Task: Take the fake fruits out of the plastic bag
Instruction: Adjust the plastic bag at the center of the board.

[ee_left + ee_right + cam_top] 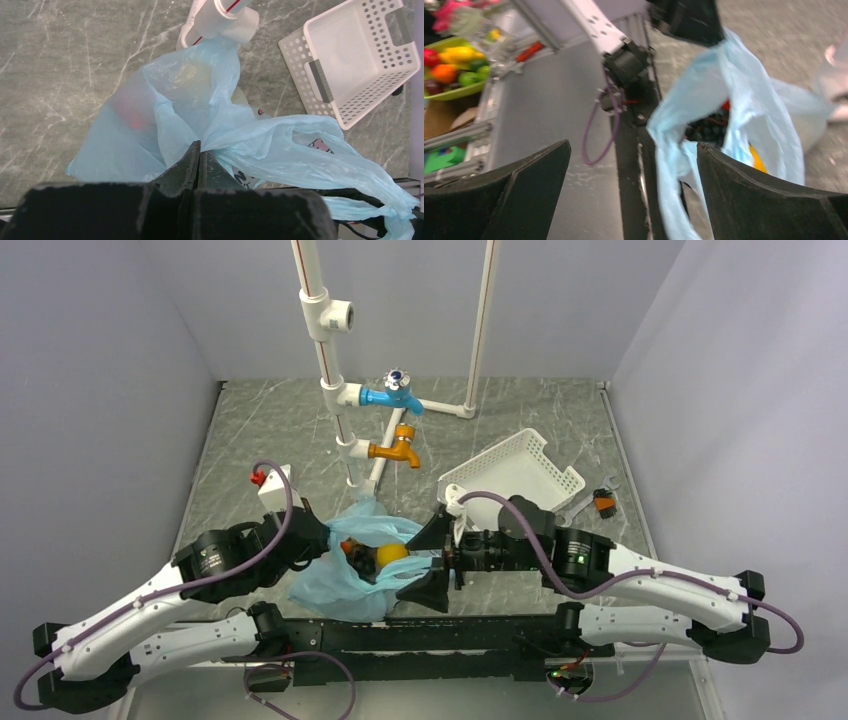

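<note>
The light-blue plastic bag point(335, 585) lies crumpled at the near middle of the table, its mouth toward the right. In the mouth show an orange-yellow fruit point(392, 553), a dark grape bunch point(362, 562) and a red-orange fruit point(347, 545). My left gripper point(200, 146) is shut on a fold of the bag point(260, 135). A reddish fruit point(132, 116) and a pale yellow one point(195, 75) show dimly through the film. My right gripper point(432, 560) is open and empty just right of the bag's mouth. In the right wrist view point(633, 145) the bag point(724, 95), the grapes point(709, 127) and the orange-yellow fruit point(758, 161) lie ahead.
A white slotted basket point(515, 475) stands tilted right of the bag. White pipework with an orange tap point(400, 450) and a blue tap point(395, 395) stands behind it. A small white box with a red top point(270, 485) is at the left, and a wrench point(580, 502) at the right.
</note>
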### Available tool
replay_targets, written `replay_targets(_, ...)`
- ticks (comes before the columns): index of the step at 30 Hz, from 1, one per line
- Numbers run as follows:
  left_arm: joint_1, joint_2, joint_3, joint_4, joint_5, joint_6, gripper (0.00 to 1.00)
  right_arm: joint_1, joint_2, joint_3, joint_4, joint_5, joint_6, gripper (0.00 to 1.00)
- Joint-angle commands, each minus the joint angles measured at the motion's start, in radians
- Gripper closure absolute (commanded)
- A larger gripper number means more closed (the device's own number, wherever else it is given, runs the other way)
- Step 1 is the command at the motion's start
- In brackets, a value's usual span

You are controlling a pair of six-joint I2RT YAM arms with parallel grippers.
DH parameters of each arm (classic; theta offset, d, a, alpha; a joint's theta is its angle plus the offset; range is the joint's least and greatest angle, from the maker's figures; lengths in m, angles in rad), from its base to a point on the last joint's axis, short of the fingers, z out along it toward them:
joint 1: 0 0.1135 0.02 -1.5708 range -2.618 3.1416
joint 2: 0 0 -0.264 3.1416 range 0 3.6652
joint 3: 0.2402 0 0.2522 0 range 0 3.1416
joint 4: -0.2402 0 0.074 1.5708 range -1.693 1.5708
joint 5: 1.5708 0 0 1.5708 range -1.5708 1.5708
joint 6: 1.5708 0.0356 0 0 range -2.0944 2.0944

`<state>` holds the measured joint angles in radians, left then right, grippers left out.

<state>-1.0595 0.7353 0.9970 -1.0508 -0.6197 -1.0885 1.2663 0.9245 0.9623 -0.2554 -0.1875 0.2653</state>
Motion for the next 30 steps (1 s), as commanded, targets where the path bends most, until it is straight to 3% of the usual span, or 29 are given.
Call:
replay_targets(1,0.002,0.012,0.01,-0.025,-0.017,-0.039,1.0,0.007,-0.024,0.042,0.157,-0.233,-0.007,0.01)
replay_targets(7,0.003,0.015,0.013,0.005,0.004,-0.018,1.0,0.008,0.179,0.057,0.108,-0.121,-0.001,0.18)
replay_targets(12,0.002,0.03,0.059,-0.015,-0.022,-0.002,1.0,0.013,0.273,0.036,0.09,0.009,-0.073,0.09)
replay_targets(16,0.004,0.043,0.082,0.019,-0.064,0.035,1.0,0.047,0.316,0.005,0.104,0.048,-0.096,0.09)
replay_targets(17,0.005,0.052,0.092,0.021,-0.077,0.04,1.0,0.055,0.322,-0.008,0.121,0.055,-0.083,0.13)
replay_targets(21,0.026,0.113,0.149,-0.017,-0.143,0.049,1.0,0.117,0.36,-0.075,0.207,0.133,-0.005,0.52)
replay_targets(23,0.056,0.156,0.184,-0.04,-0.146,0.074,1.0,0.162,0.392,-0.122,0.295,0.176,0.032,0.66)
replay_targets(26,0.138,0.23,0.255,-0.099,-0.135,0.118,1.0,0.228,0.472,-0.133,0.335,0.217,0.061,0.77)
replay_targets(30,0.234,0.275,0.337,-0.307,-0.207,0.095,1.0,0.251,0.559,-0.069,0.27,0.304,0.031,0.89)
